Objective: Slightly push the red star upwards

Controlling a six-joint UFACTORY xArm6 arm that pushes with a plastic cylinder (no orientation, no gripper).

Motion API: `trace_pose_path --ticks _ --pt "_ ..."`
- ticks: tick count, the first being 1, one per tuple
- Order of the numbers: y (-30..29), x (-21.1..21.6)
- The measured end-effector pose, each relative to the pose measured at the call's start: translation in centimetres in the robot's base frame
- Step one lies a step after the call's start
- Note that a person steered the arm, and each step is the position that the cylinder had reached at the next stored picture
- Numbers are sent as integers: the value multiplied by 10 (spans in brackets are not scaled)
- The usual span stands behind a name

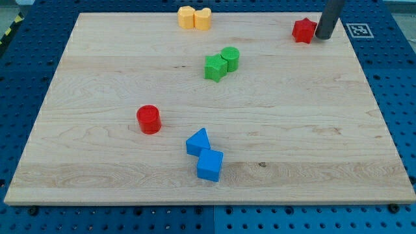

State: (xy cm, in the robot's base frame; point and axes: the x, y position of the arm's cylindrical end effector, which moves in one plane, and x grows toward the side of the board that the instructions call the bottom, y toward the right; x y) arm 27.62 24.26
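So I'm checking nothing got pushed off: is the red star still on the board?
On the board. The red star sits inside the wooden board's top-right corner, my tip at its right side.

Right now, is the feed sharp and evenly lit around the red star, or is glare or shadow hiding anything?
Camera view: even light, no glare on the wooden board; the red star is sharp, with only soft shadows. My tip sits just to its right in the view, edges slightly soft.

Board [97, 78] pale wood w/ visible grain, smooth matt; red star [303, 30] matt, plastic-looking
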Motion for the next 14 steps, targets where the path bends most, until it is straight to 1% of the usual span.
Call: trace_pose_path --ticks 2,3,5,6,7,8,9,10,11,12,13,14 --pt "-4 37" --pt "-25 21" --pt "-68 17" --pt "-72 10" --pt "-58 4" --pt "-37 -15" --pt "-19 -24" --pt "-24 -13" --pt "-21 33" --pt "-18 108" --pt "-53 189" --pt "-117 221"
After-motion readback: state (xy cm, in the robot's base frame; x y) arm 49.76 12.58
